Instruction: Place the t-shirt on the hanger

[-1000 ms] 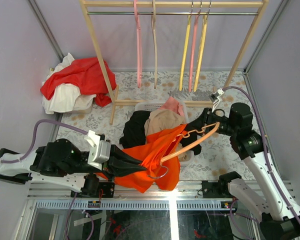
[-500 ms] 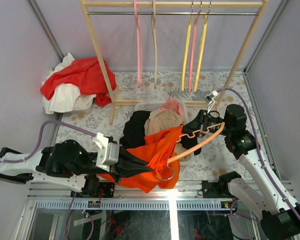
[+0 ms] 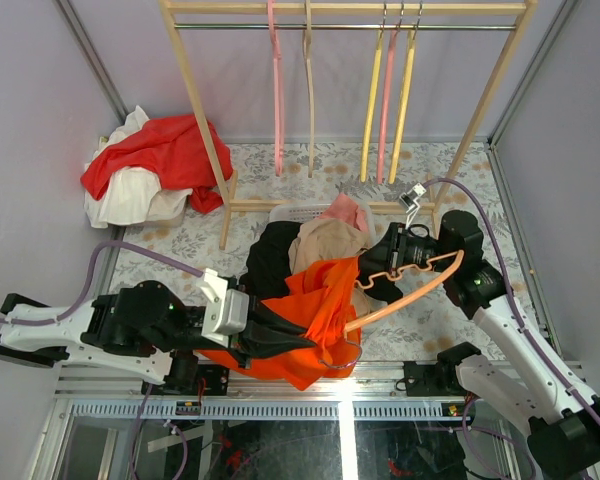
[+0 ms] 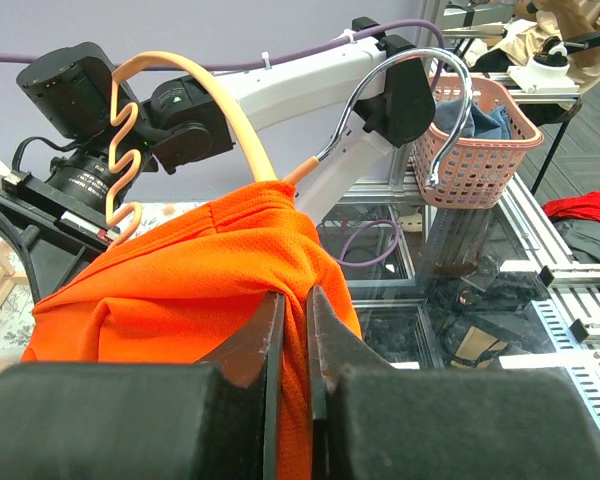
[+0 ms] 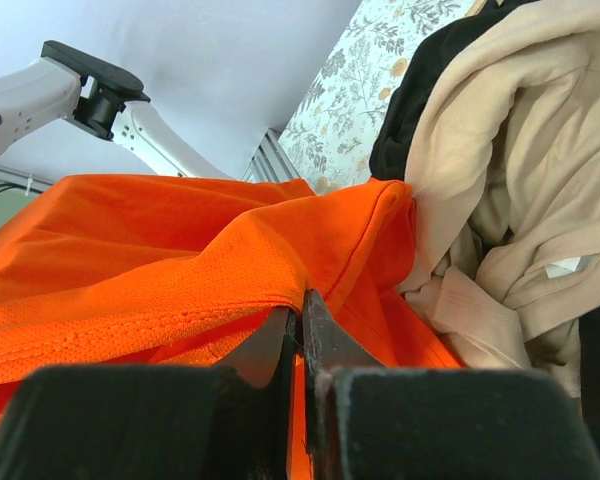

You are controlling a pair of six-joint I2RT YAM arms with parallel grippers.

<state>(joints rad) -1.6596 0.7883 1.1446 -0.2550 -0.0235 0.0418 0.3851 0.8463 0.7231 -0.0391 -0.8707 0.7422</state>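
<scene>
With the left jaws clamped on the bright orange t-shirt (image 3: pixel 310 300) and the right jaws clamped on the same shirt near the thin peach silver-hooked hanger (image 3: pixel 410 300), a hard tug could slip fabric off its arm.

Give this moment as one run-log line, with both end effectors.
left end effector: shut on t-shirt | right end effector: shut on t-shirt | hanger: one arm under t-shirt cloth

t-shirt (image 3: pixel 320 300) bright orange, plain, between my black left fingers (image 4: pixel 245 350). hanger (image 3: pixel 415 295) peach, hook (image 4: pixel 467 110) silver. behind t-shirt: tan garment (image 3: pixel 325 245), red cloth (image 3: pixel 165 150), grey floral table cover (image 3: pixel 180 240).
</scene>
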